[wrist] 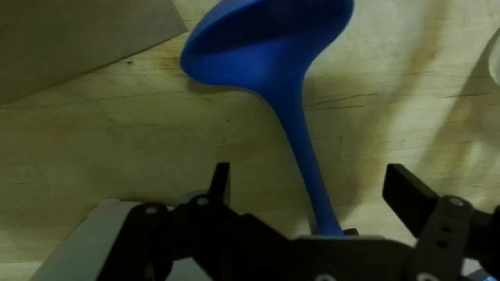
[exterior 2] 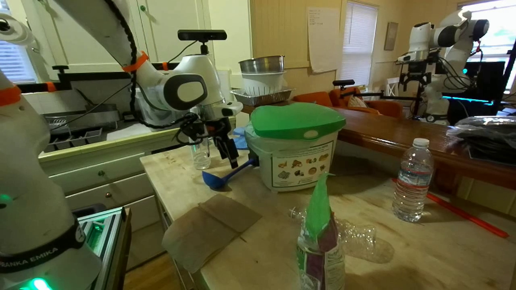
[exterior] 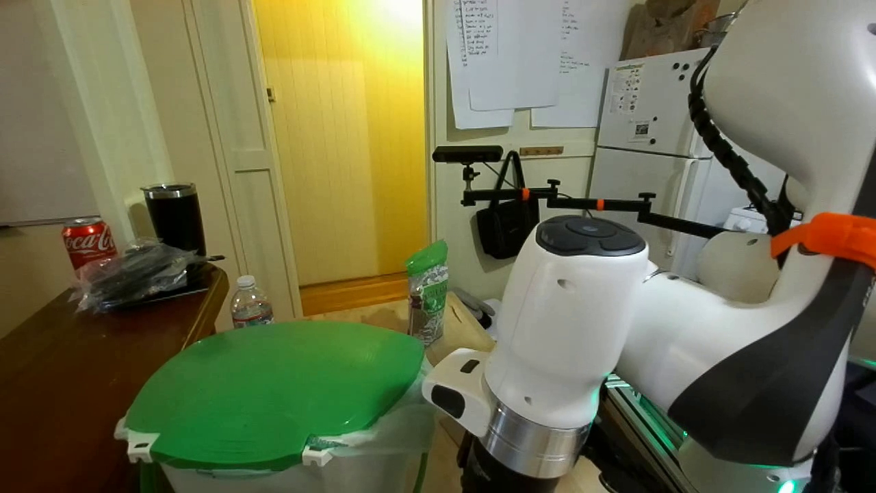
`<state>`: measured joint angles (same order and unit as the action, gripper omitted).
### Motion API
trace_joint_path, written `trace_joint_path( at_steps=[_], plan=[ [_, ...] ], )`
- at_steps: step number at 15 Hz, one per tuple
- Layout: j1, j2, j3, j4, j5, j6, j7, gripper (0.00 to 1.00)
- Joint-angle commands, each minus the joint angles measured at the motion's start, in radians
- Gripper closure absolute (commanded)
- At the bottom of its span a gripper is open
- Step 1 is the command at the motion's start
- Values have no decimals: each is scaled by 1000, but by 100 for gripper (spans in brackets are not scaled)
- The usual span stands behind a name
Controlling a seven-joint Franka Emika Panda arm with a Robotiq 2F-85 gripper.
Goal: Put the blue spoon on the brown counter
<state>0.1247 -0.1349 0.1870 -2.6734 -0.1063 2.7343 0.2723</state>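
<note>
The blue spoon (exterior 2: 215,181), a ladle, lies on the pale wood planks with its handle leaning toward the green-topped bin. In the wrist view the spoon (wrist: 287,101) has its bowl at the top, and its handle runs down between my fingers. My gripper (wrist: 306,175) is open, one finger on each side of the handle, with gaps on both sides. In an exterior view my gripper (exterior 2: 233,160) hangs just above the handle. In an exterior view the fingers are cut off at the bottom. The brown counter (exterior: 75,383) stands beyond the bin; it also shows in an exterior view (exterior 2: 377,127).
The bin's green lid (exterior: 280,390) stands between my gripper and the counter. A plastic-wrapped item (exterior: 137,274), a soda can (exterior: 89,243) and a black tumbler (exterior: 174,218) are on the counter. Water bottles (exterior 2: 413,181), a bag (exterior 2: 320,241) and brown paper (exterior 2: 211,229) are on the planks.
</note>
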Motion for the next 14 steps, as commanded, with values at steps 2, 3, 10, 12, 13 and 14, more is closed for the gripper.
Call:
trace_joint_path(
  at_steps=[2, 3, 10, 12, 13, 14],
  plan=[
    [7, 76, -38, -4, 58, 99, -161, 0],
    [18, 98, -44, 5, 101, 107, -217, 0],
    [22, 190, -28, 58, 237, 69, -413, 30],
    [17, 199, -26, 71, 223, 62, -422, 47],
    [17, 198, -26, 76, 221, 60, -428, 55],
    [18, 201, -22, 84, 236, 60, -450, 62]
  ],
)
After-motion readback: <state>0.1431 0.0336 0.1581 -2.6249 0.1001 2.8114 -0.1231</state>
